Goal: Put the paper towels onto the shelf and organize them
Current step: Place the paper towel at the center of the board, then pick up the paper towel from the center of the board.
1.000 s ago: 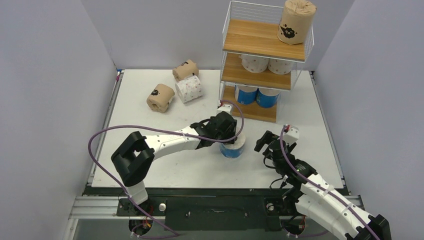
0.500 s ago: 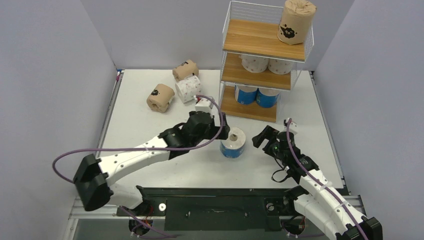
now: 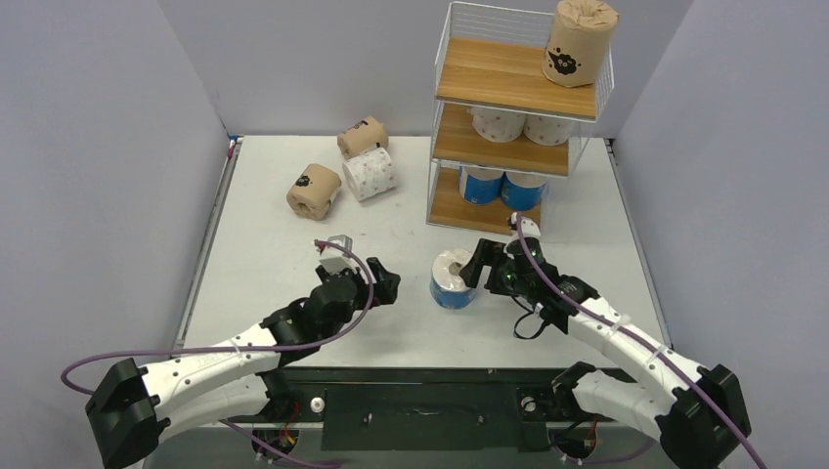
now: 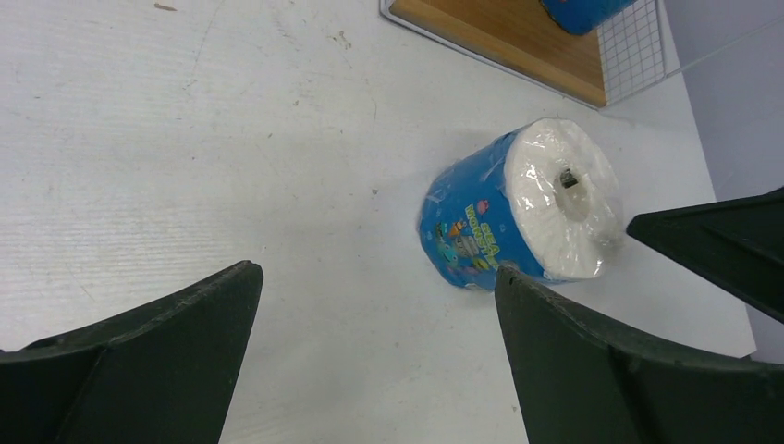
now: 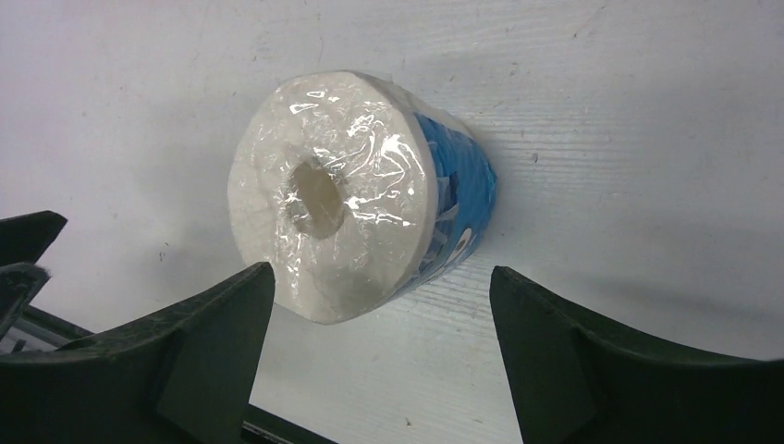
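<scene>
From above I count nine paper towels: three brown, three white with pink dots, three blue-and-white. The shelf (image 3: 489,76) holds five. One brown roll (image 3: 580,39) stands on the top board. Two dotted rolls (image 3: 499,123) are on the middle board and two blue rolls (image 3: 481,184) on the bottom one, both pairs half hidden under the board above. On the table (image 3: 264,254), two brown rolls (image 3: 314,191) and one dotted roll (image 3: 370,173) lie clustered at the far left. The loose blue roll (image 3: 455,278) stands on end in front of the shelf. My left gripper (image 3: 383,283) sits just left of it, jaws apart and empty. My right gripper (image 3: 486,266) is just right of it, jaws spread; contact is unclear from here.

In the left wrist view there is one loose blue roll (image 4: 518,217), beyond the widely parted left gripper (image 4: 374,277) and clear of it. The shelf corner (image 4: 499,42) and one blue roll are cut off at the top edge. A black finger of the right gripper pokes in from the right.

The right wrist view shows the same single roll (image 5: 361,231), its white end and core toward the lens. It lies beyond the wide-open right gripper (image 5: 381,276), and neither finger touches it. The dark shapes (image 5: 23,250) at the left edge are too cropped to identify.
</scene>
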